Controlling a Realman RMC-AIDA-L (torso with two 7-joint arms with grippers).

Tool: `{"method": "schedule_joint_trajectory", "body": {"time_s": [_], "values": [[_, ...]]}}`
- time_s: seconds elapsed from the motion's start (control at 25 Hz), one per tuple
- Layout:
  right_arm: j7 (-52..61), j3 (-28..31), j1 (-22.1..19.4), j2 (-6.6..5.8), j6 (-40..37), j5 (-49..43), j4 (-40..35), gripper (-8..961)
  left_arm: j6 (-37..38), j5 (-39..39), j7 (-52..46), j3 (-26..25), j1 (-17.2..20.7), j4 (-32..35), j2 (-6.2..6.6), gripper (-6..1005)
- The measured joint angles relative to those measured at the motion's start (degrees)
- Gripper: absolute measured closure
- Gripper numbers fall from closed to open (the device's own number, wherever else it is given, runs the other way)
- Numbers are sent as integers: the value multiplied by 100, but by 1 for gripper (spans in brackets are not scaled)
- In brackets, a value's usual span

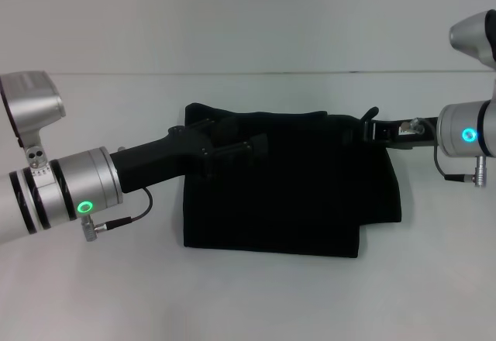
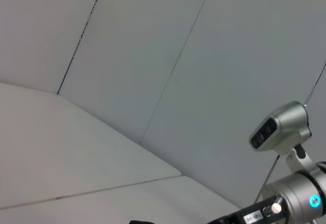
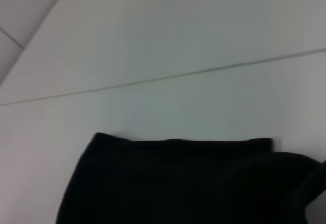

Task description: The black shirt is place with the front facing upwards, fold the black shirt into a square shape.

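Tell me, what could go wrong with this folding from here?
The black shirt is already a compact bundle, but its right part sticks out unevenly. The left gripper hangs over its left half and the right gripper is at its far right corner; pulling away could snag the cloth and undo the fold, or leave the shape lopsided rather than square.

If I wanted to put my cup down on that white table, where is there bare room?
Bare table runs along the near edge in front of the black shirt, and in a strip behind it up to the wall. The middle is crowded: the left pincer lies over the shirt, and the right pincer is at its far right corner.
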Motion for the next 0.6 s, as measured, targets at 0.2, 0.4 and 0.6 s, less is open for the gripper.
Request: {"method": "schedule_joint_trajectory", "body": {"time_s": [0.2, 0.4, 0.6], "values": [[-23, 1, -183, 33, 174, 1, -186, 855, -4, 10, 0, 7, -18, 0, 0, 156], [89, 144, -414, -76, 101, 38, -346, 871, -67, 29, -6, 19, -28, 0, 0, 157], [108, 637, -663, -214, -811, 41, -679, 871, -93, 20, -43, 21, -21, 0, 0, 157]]}}
